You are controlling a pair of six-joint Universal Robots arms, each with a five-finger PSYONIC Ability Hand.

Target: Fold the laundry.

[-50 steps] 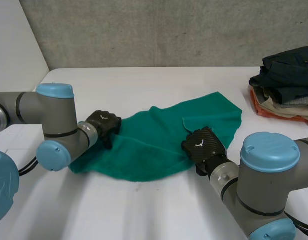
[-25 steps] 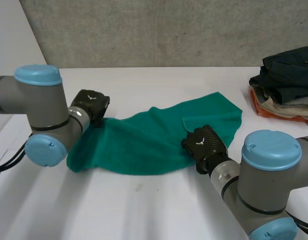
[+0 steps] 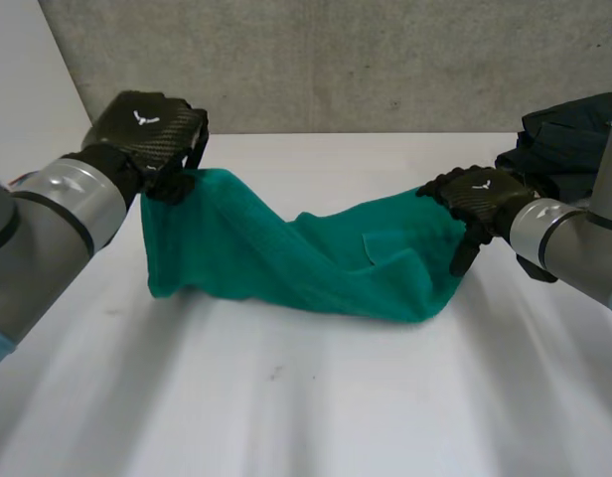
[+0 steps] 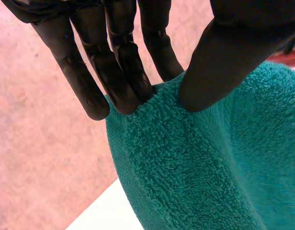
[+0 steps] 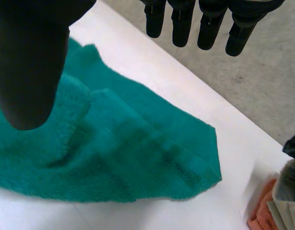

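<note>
White table (image 3: 316,417). Green towel (image 3: 316,263) across middle: left end held up off table, rest lying rumpled. Pile of dark clothes (image 3: 569,134) at far right edge, near towel's right end. Left hand (image 3: 147,124) up high, fingers (image 4: 121,72) and thumb pinching towel's top corner. Right hand (image 3: 480,194) at towel's right end, fingers (image 5: 207,28) straight, apart from thumb, holding nothing.

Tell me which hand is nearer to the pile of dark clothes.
Right. The right hand is next to the pile of dark clothes; the left hand pinches the green towel's far end, across the table.
</note>
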